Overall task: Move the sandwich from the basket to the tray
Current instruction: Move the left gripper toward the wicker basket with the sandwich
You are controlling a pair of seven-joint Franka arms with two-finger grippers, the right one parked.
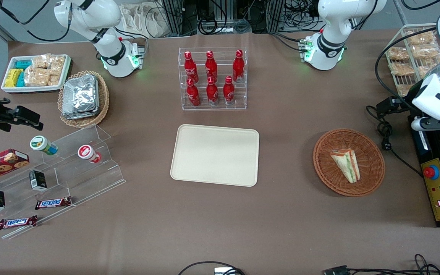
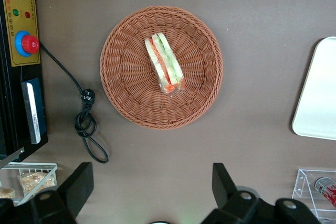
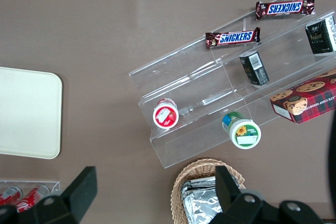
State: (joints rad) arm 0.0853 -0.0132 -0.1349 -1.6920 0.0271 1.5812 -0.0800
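Observation:
The sandwich (image 1: 346, 165) (image 2: 164, 65), a pale bread wedge with green and orange-pink layers, lies in the middle of the round reddish-brown wicker basket (image 1: 321, 160) (image 2: 121, 77). The cream-beige tray (image 1: 215, 154) (image 2: 320, 93) lies flat at the table's middle with nothing on it, well apart from the basket. My gripper (image 2: 152, 187) hangs high above the table at the working arm's end, clear of the basket and not touching it. Its fingers (image 2: 79, 187) stand wide open over bare table, with nothing between them.
A clear rack of red bottles (image 1: 213, 78) stands farther from the front camera than the tray. A yellow control box with a red button (image 1: 435, 187) and a black cable (image 2: 86, 124) lie beside the basket. A wire rack of snack packs (image 1: 411, 57) stands at the working arm's end.

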